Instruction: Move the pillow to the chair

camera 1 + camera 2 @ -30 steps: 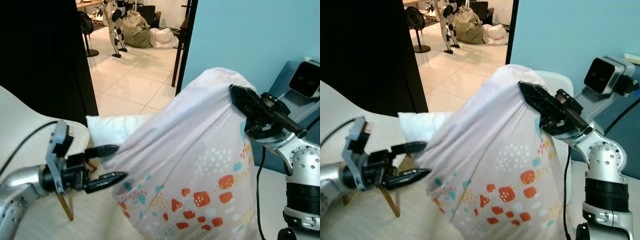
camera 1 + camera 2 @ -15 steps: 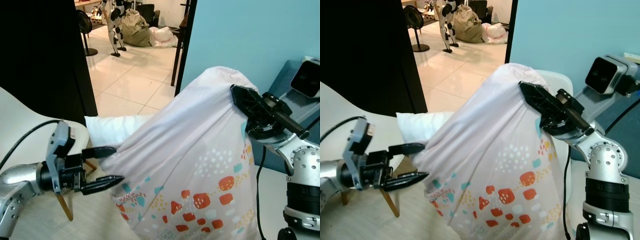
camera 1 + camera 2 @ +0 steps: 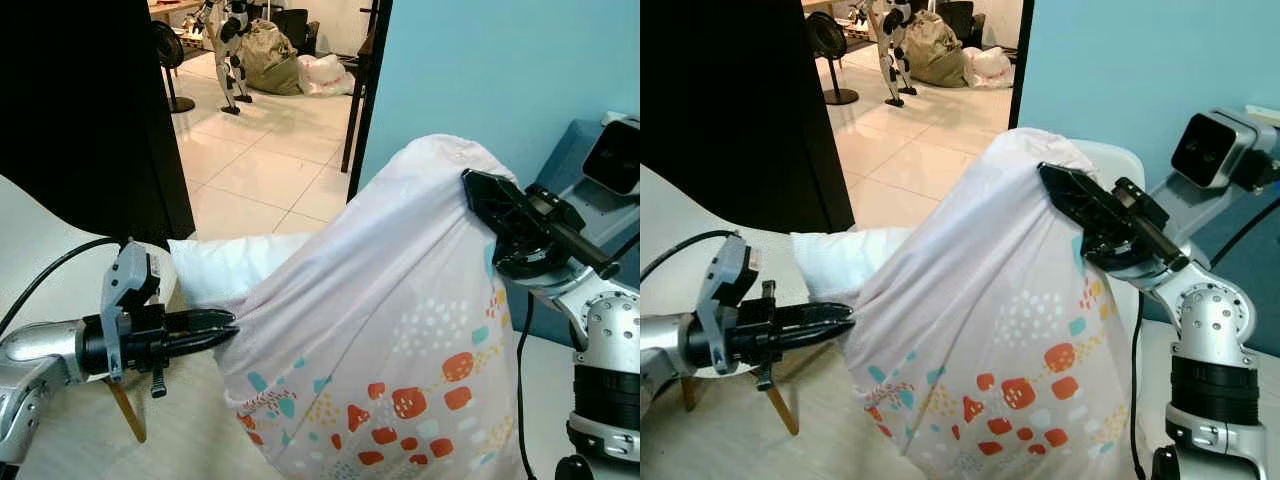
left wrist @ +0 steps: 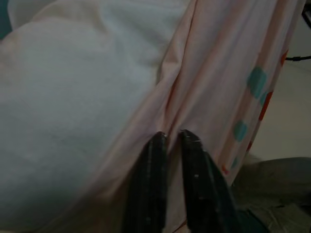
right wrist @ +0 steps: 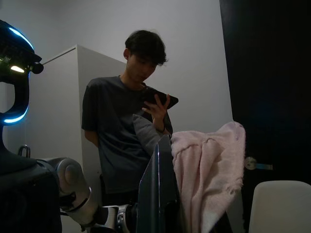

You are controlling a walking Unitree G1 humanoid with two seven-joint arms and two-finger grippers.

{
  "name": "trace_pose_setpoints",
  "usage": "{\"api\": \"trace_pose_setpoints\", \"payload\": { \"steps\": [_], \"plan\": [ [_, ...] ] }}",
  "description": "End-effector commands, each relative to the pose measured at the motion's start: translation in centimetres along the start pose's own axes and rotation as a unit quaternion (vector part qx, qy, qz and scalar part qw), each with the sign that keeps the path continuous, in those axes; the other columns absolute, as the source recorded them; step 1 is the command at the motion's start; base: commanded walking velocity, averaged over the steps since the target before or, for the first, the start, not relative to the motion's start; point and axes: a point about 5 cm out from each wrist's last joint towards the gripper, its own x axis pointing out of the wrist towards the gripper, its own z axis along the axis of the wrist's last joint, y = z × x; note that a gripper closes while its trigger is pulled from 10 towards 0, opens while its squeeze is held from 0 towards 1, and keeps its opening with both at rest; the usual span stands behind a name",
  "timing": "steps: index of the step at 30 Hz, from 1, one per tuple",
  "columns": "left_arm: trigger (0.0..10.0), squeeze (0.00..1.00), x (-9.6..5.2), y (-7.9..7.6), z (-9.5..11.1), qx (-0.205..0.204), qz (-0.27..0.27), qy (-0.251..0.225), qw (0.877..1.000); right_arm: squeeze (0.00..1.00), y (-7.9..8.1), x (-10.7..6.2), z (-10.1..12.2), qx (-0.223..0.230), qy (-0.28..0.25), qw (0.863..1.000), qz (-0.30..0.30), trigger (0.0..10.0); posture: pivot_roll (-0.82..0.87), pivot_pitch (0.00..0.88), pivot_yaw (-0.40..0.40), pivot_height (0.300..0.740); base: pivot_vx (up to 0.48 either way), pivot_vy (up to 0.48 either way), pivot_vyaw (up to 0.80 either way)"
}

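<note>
The pillow (image 3: 400, 330) hangs in mid-air between the two arms, in front of the white chair (image 3: 670, 235) at the robot's right and well off the floor. Its pale pink case is printed with red, teal and yellow spots low down, and the white inner cushion (image 3: 225, 265) pokes out of the case's open end on the left side, so the case only partly covers its filling. The left gripper (image 3: 225, 325) is at that lower left edge, its two black fingers drawn close together with a fold of the case pinched between them; the left wrist view shows the fingertips (image 4: 158, 141) nearly meeting on the pink cloth, white cushion just beside. The right gripper (image 3: 1055, 185) is up high at the pillow's top right corner, fingers clamped on bunched fabric; in the right wrist view a tuft of pink cloth (image 5: 209, 165) sticks up past one finger. A person (image 5: 124, 141) stands behind, holding a tablet. A teal wall (image 3: 480, 70) is behind the pillow, with tiled floor (image 3: 260, 150) beyond the doorway.
</note>
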Motion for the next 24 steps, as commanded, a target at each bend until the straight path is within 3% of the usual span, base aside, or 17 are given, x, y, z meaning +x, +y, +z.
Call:
{"api": "trace_pose_setpoints", "payload": {
  "steps": [1,9,11,13,15,17,22,24],
  "plan": [
    [0.0,0.0,-0.8,0.7,0.5,0.019,0.019,0.013,1.0,0.0,0.7,0.6,0.9,-0.026,-0.007,0.999,0.028,0.0,0.04,0.0,-0.043,0.74,0.0,0.0,0.0],
    [0.0,0.0,-1.7,2.0,2.3,0.057,0.057,-0.001,0.997,0.0,0.5,0.4,0.7,-0.027,0.005,0.999,0.016,0.0,0.04,0.0,-0.042,0.74,0.0,0.0,0.0],
    [0.0,0.0,-1.9,2.6,3.3,0.076,0.076,-0.021,0.994,0.0,0.4,0.3,0.2,-0.024,0.023,0.999,0.007,0.0,0.04,0.0,-0.043,0.74,0.0,0.0,0.0],
    [0.0,0.0,-2.0,3.2,5.7,0.102,0.098,-0.077,0.987,0.0,-0.1,0.1,-1.4,-0.017,0.078,0.997,-0.015,0.0,0.04,0.0,-0.044,0.74,0.0,0.0,0.0],
    [0.0,0.0,-2.0,3.3,6.1,0.107,0.101,-0.088,0.985,0.0,-0.2,0.0,-1.7,-0.016,0.089,0.996,-0.019,0.0,0.04,0.0,-0.044,0.74,0.0,0.0,0.0],
    [0.0,0.0,-2.2,3.7,8.6,0.127,0.114,-0.149,0.974,0.0,-0.8,-0.2,-3.3,-0.011,0.139,0.989,-0.042,0.0,0.05,0.0,-0.046,0.74,0.0,0.0,0.0],
    [0.0,0.0,-2.4,3.7,9.9,0.134,0.107,-0.178,0.969,0.0,-1.2,-0.6,-4.5,-0.011,0.175,0.983,-0.06,0.0,0.05,0.0,-0.045,0.74,0.0,0.0,0.0],
    [0.0,0.0,-2.0,3.3,9.6,0.127,0.084,-0.173,0.973,0.0,-1.2,-0.5,-4.2,-0.013,0.161,0.985,-0.058,0.0,0.05,0.0,-0.043,0.74,0.0,0.0,0.0]
  ]
}}
